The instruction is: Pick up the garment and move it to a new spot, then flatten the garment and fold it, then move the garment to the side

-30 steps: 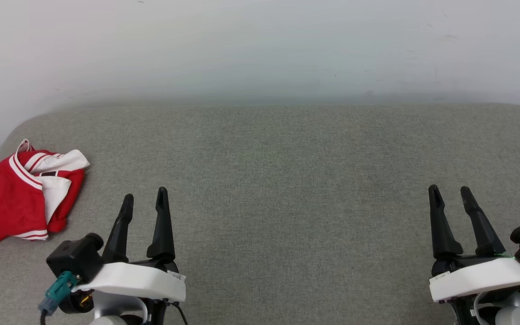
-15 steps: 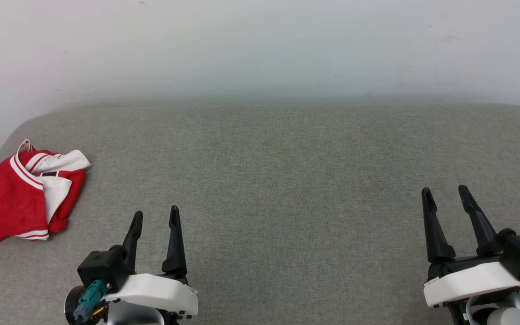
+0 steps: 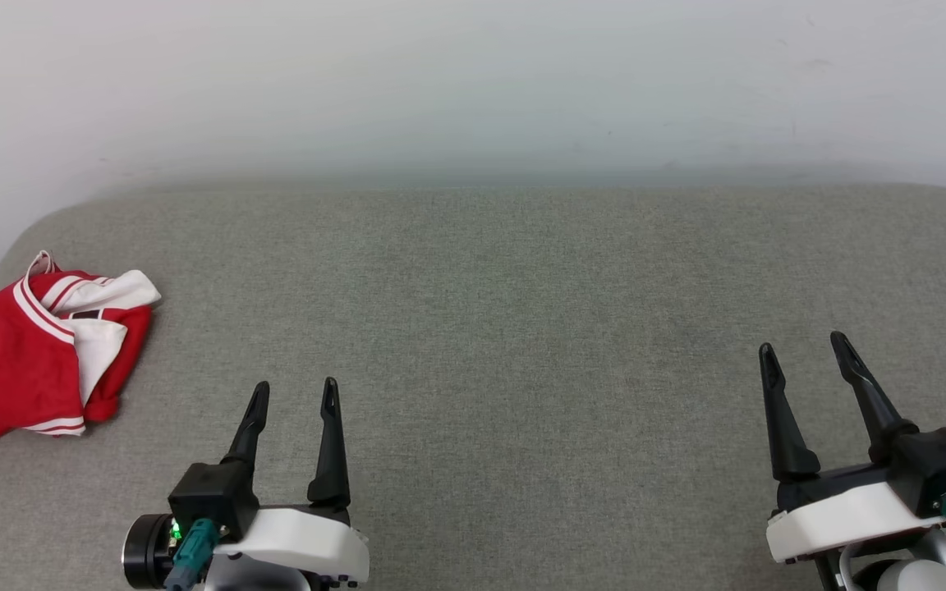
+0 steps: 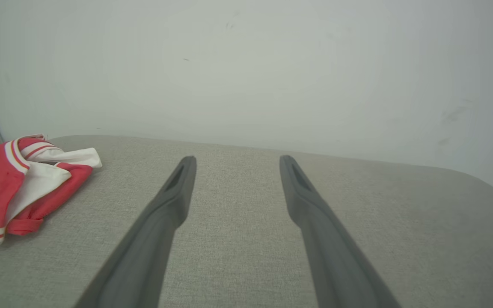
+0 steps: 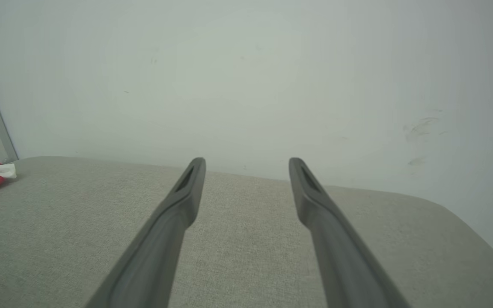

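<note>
Red jersey garment (image 3: pixel 34 353) with white sleeves and striped trim, crumpled in a heap at the far left edge of the grey fabric surface (image 3: pixel 522 312), near its rounded back corner. Left gripper (image 3: pixel 294 390) is nearest it but well apart, to its right and closer to the robot, fingers spread, holding nothing. Right gripper (image 3: pixel 801 345) at far right, fingers spread too, empty. White wall (image 3: pixel 473 82) behind the surface.
</note>
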Motion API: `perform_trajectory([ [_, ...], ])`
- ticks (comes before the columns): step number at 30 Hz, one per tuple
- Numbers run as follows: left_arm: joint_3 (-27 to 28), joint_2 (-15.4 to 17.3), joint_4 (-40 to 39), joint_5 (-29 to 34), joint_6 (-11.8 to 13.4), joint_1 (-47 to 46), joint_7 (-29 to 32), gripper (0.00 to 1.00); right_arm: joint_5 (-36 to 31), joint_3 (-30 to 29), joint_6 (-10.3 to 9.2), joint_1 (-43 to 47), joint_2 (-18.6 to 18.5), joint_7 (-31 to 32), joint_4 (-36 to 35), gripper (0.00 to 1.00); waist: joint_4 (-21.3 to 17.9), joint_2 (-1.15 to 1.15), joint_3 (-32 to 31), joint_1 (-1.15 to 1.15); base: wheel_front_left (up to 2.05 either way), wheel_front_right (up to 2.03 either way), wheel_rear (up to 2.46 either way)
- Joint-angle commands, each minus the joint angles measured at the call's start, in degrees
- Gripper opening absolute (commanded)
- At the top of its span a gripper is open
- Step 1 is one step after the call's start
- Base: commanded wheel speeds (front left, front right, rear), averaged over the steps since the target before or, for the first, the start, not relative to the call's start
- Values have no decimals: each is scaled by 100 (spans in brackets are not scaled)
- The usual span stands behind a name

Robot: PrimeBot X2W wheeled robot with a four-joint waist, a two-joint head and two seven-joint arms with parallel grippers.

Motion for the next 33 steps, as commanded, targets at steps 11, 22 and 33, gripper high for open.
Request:
perform_trajectory([
  [11, -102, -58, -44, 466, -153, 98, -159, 100, -164, -15, -2, 78, 5, -161, -53, 100, -5, 0, 20, 0, 0, 0, 0],
  [22, 215, -260, -50, 940, -518, 230, -276, 100, 764, 66, -2, 96, 6, -278, 216, 100, 0, 0, 38, 0, 0, 0, 0],
  [33, 239, -322, -5, 1418, -621, 269, -365, 100, 348, 5, -2, 81, 7, -364, 213, 100, 12, 0, 62, 0, 0, 0, 0],
])
